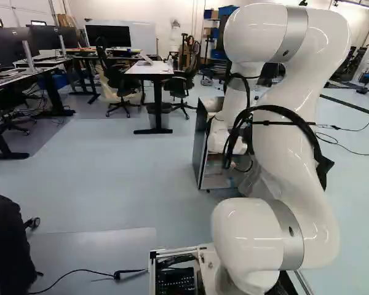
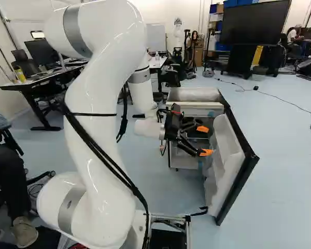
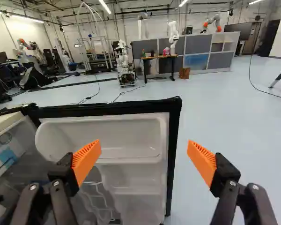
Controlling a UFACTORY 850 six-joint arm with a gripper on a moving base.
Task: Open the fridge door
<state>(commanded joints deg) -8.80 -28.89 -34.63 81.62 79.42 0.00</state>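
Two orange-padded fingers (image 3: 86,161) of the tool (image 3: 144,149) stand wide apart, gripping nothing, near the inner side of the fridge door (image 2: 225,161), which stands well open at the lower right of the right base view. The swing looks nearly finished — next, probably, a last outward push on that inner face, or backing clear — with the fridge body (image 2: 192,95) beyond, right of that view's centre.

The black-edged fridge door (image 2: 225,168) stands open.
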